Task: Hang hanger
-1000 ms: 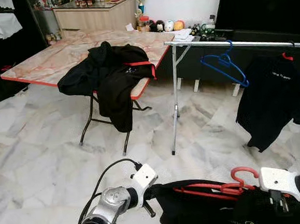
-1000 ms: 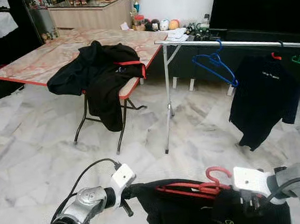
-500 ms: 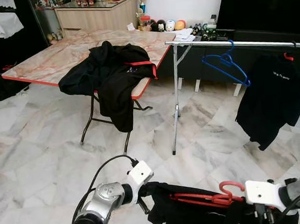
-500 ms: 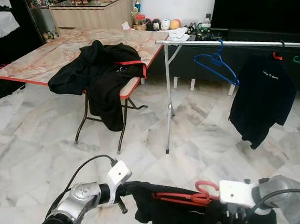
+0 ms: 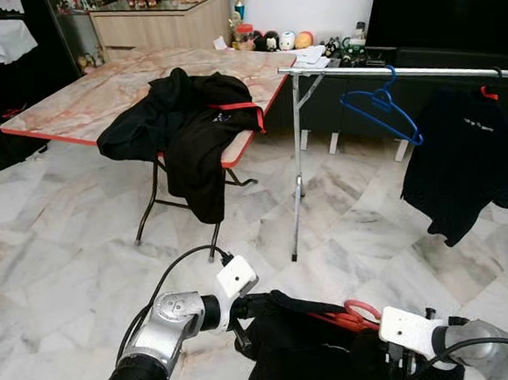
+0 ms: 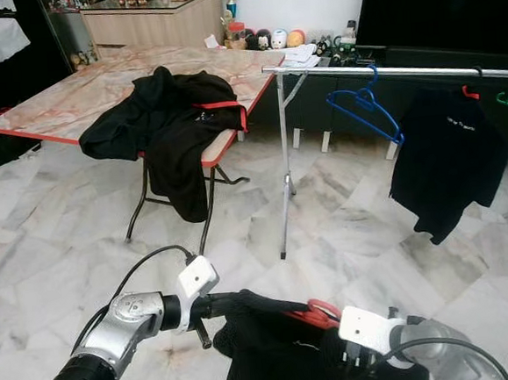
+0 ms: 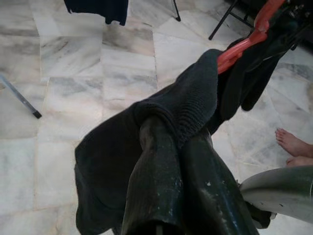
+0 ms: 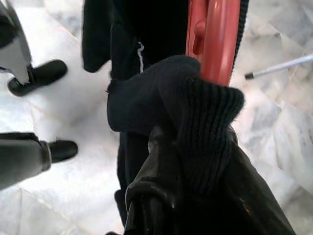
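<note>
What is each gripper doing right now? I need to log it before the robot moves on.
Left gripper: shut on the black shirt.
Right gripper: shut on the shirt's collar, beside the red hanger.

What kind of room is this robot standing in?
Most likely a living room in someone's home: a marble-tiled floor, a folding table draped with a black garment, a metal clothes rail with hangers, and a wooden sideboard against the back wall.

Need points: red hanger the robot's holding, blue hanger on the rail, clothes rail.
red hanger [image 5: 362,310], left eye view, on its hook above the held black garment.
blue hanger [image 5: 380,114], left eye view, on its lower bar.
clothes rail [image 5: 350,72], left eye view, on the horizontal bar left of the blue hanger.
</note>
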Motion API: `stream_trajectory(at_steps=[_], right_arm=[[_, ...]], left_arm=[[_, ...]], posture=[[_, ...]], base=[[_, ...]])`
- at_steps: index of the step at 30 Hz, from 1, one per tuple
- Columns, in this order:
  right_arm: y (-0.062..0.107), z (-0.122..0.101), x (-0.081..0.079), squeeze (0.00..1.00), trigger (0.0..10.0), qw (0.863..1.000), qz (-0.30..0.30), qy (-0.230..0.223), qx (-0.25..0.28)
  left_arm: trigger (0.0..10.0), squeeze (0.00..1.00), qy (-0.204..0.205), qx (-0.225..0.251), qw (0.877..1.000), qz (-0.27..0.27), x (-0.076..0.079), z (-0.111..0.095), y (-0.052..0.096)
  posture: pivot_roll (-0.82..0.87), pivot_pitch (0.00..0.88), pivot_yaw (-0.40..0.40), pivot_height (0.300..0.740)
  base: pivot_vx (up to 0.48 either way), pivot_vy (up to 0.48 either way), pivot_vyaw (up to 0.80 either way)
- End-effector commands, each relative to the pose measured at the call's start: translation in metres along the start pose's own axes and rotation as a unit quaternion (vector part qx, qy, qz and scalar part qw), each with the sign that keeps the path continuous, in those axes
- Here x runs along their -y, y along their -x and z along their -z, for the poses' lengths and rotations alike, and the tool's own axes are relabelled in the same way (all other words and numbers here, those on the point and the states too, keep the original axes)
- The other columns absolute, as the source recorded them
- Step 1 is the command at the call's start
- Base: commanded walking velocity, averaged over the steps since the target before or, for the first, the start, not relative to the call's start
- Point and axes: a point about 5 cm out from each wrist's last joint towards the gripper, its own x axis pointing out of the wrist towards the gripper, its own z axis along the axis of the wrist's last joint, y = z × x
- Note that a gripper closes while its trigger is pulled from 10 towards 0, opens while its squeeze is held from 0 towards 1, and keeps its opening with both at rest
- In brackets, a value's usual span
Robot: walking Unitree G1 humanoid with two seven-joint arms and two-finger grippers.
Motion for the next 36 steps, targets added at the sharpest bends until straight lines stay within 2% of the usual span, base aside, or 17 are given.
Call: stream_trajectory(at_steps=[1,6,8,11,12,13,19,22,23,24,25,27,28,29,36], right_arm=[[-0.001,-0.003,-0.003,0.00,0.0,1.000,-0.005,-0.003,0.013],[-0.008,-0.014,-0.020,0.00,0.0,0.996,-0.070,-0.032,0.051],[-0.008,-0.016,-0.023,0.00,0.0,0.994,-0.087,-0.026,0.053],[-0.013,-0.011,-0.014,0.00,0.0,0.999,-0.041,-0.009,0.020],[-0.013,-0.011,-0.014,0.00,0.0,0.999,-0.041,-0.009,0.020],[-0.015,-0.013,-0.009,0.00,0.0,0.999,-0.016,-0.018,0.020],[-0.023,-0.030,-0.002,0.00,0.0,0.996,0.033,-0.059,0.054],[-0.026,-0.037,0.000,0.00,0.0,0.994,0.051,-0.073,0.069],[-0.030,-0.043,0.001,0.00,0.0,0.990,0.059,-0.098,0.085],[-0.031,-0.045,0.001,0.00,0.0,0.989,0.059,-0.103,0.090],[-0.032,-0.047,0.002,0.00,0.0,0.987,0.065,-0.110,0.095],[-0.033,-0.048,0.004,0.00,0.0,0.984,0.080,-0.127,0.098],[-0.033,-0.048,0.006,0.00,0.0,0.983,0.090,-0.129,0.097],[-0.033,-0.048,0.008,0.00,0.0,0.981,0.102,-0.137,0.096],[-0.033,-0.052,0.020,0.00,0.0,0.964,0.155,-0.184,0.116]], left_arm=[[0.0,0.00,-0.006,-0.001,1.000,0.005,0.000,-0.003,0.002],[0.0,0.00,-0.005,0.001,1.000,0.015,0.005,-0.006,0.000],[0.0,0.00,-0.005,0.001,1.000,0.016,0.006,-0.006,-0.001],[0.0,0.00,-0.006,0.003,1.000,0.029,0.009,-0.008,0.000],[0.0,0.00,-0.006,0.003,1.000,0.029,0.009,-0.008,0.000],[0.0,0.00,-0.008,0.003,0.999,0.034,0.011,-0.009,0.001],[0.0,0.00,-0.008,0.019,0.997,0.071,0.020,-0.015,0.004],[0.0,0.00,-0.015,0.019,0.997,0.069,0.021,-0.017,0.004],[0.0,0.00,-0.016,0.018,0.998,0.066,0.022,-0.017,0.004],[0.0,0.00,-0.016,0.019,0.997,0.067,0.022,-0.018,0.004],[0.2,0.00,-0.016,0.019,0.997,0.069,0.023,-0.018,0.004],[4.2,0.00,-0.018,0.021,0.997,0.073,0.026,-0.020,0.004],[9.2,0.40,-0.018,0.025,0.997,0.077,0.027,-0.022,0.005],[10.0,1.00,-0.017,0.028,0.996,0.083,0.028,-0.024,0.005],[10.0,1.00,-0.021,0.028,0.994,0.101,0.032,-0.027,0.005]], posture=[[-0.09,0.031,0.044,0.740],[-0.09,0.029,0.043,0.740],[-0.09,0.027,0.041,0.740],[-0.08,0.022,0.039,0.740],[-0.08,0.022,0.039,0.740],[-0.08,0.017,0.039,0.740],[-0.07,0.005,0.037,0.740],[-0.06,0.003,0.038,0.740],[-0.06,0.000,0.038,0.740],[-0.06,0.000,0.041,0.740],[-0.06,0.000,0.041,0.740],[-0.06,0.000,0.044,0.740],[-0.06,0.000,0.044,0.740],[-0.06,0.000,0.045,0.740],[-0.06,0.000,0.050,0.740]], base=[[0.000,0.000,0.00],[0.000,0.000,0.00],[0.000,0.000,0.00],[0.000,0.000,0.00],[0.000,0.000,0.00],[0.000,0.000,0.00],[0.000,0.000,0.00],[0.000,0.000,0.00],[0.000,0.000,0.00],[0.000,0.000,0.00],[0.000,0.000,0.00],[0.000,0.000,0.00],[0.000,0.000,0.00],[0.000,0.000,0.00],[0.000,0.000,0.00]])
